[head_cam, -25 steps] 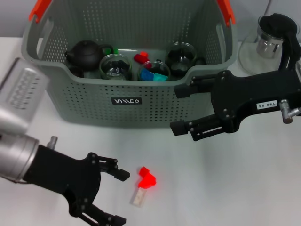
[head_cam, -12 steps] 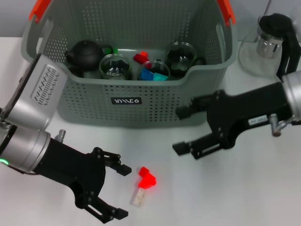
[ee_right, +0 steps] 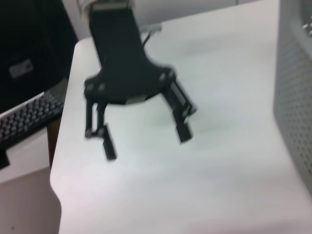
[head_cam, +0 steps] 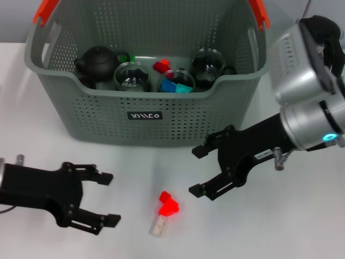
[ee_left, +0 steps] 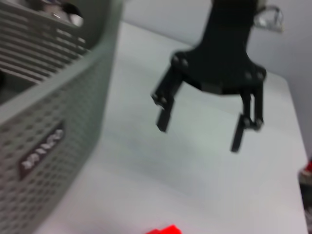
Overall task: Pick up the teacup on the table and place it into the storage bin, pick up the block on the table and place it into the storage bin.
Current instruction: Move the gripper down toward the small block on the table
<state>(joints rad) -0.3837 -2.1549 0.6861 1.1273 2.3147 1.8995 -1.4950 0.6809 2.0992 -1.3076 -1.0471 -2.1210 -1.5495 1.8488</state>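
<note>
Sitting at 12 o'clock on the counter (head_cam: 302, 226), storage bin (head_cam: 145, 116); right pincer (head_cam: 197, 171) spread, empty, at 3 o'clock of centre; left pincer (head_cam: 108, 198) spread, empty, at 8 o'clock; red block (head_cam: 167, 204) between them at 6 o'clock

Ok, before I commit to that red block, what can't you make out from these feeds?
- Red block: the left wrist view cuts it off at the frame edge; absent from the right wrist view.
- Storage bin contents: head view, front wall hides their lower parts.
- Pale piece below the block: too small to identify.
- Left gripper and right gripper: open, empty.
</note>
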